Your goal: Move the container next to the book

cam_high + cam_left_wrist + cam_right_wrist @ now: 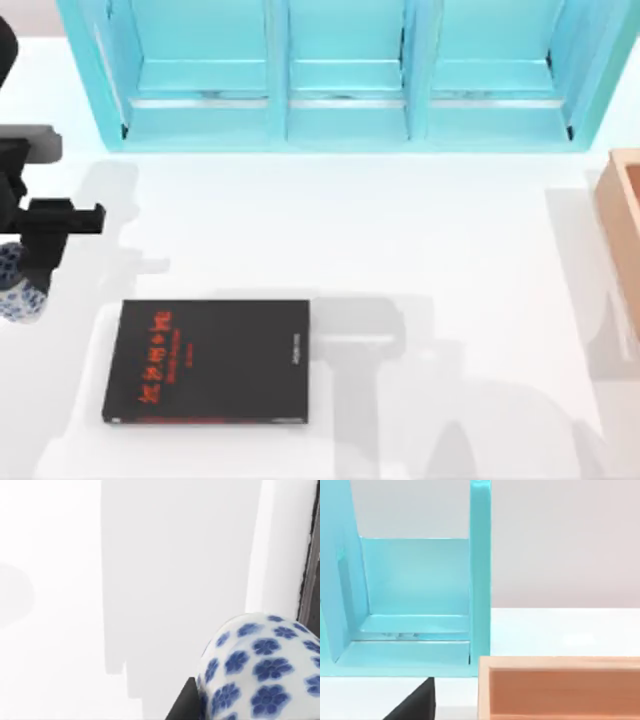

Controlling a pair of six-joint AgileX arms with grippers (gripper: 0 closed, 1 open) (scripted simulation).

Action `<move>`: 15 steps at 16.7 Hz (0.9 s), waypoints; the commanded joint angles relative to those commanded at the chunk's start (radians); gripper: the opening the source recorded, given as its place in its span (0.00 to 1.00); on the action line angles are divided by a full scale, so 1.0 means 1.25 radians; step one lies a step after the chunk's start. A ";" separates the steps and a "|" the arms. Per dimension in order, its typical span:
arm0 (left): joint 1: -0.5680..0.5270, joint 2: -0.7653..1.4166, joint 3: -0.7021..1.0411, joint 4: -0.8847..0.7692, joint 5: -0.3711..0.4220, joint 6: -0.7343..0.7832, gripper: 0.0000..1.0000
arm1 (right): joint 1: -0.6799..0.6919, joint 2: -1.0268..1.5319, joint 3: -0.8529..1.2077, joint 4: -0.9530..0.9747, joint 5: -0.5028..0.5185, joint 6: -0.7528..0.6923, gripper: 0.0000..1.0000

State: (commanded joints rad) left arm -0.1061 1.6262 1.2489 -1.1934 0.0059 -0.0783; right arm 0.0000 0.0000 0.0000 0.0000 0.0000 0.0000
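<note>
The little blue-flowered container (18,290) is at the far left edge of the counter (400,230), near the black book (207,362) but not yet right beside it. My left pincer (30,262) sits over the container. In the left wrist view the cup's round side (260,670) is pressed close against one dark finger (182,702), so I think the pincer is closed on it, and it looks lifted, though I cannot be sure of that. The step now is to carry the cup across to the book. To do it well, I should keep the cup straight up, move it slowly and gently toward the book's left edge, and stop on bare counter just beside the cover, not on top of it. I should set it down softly so it does not tip or roll, and only then let go. The turquoise shelf (340,70) at the back and the wooden box (622,230) at the right are well away. My right arm is parked near the wooden box (560,687), and I cannot tell how its pincer stands.
</note>
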 joint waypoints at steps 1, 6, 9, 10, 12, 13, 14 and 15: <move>-0.003 -0.004 -0.006 0.001 0.000 -0.008 0.00 | 0.000 0.000 0.000 0.000 0.000 0.000 1.00; 0.001 0.000 -0.004 -0.001 0.000 -0.006 0.00 | 0.000 0.000 0.000 0.000 0.000 0.000 1.00; 0.001 0.007 -0.036 0.031 0.000 -0.005 0.00 | 0.000 0.000 0.000 0.000 0.000 0.000 1.00; 0.000 0.012 -0.056 0.057 0.000 -0.005 0.00 | 0.000 0.000 0.000 0.000 0.000 0.000 1.00; 0.000 0.022 -0.095 0.122 0.000 -0.005 0.00 | 0.000 0.000 0.000 0.000 0.000 0.000 1.00; 0.000 0.027 -0.115 0.154 0.000 -0.005 0.00 | 0.000 0.000 0.000 0.000 0.000 0.000 1.00; 0.000 0.033 -0.136 0.180 0.000 -0.005 0.00 | 0.000 0.000 0.000 0.000 0.000 0.000 1.00; 0.000 0.040 -0.153 0.199 0.000 -0.005 0.00 | 0.000 0.000 0.000 0.000 0.000 0.000 1.00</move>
State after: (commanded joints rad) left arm -0.1067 1.6761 1.0577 -0.9452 0.0062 -0.0847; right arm 0.0000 0.0000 0.0000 0.0000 0.0000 0.0000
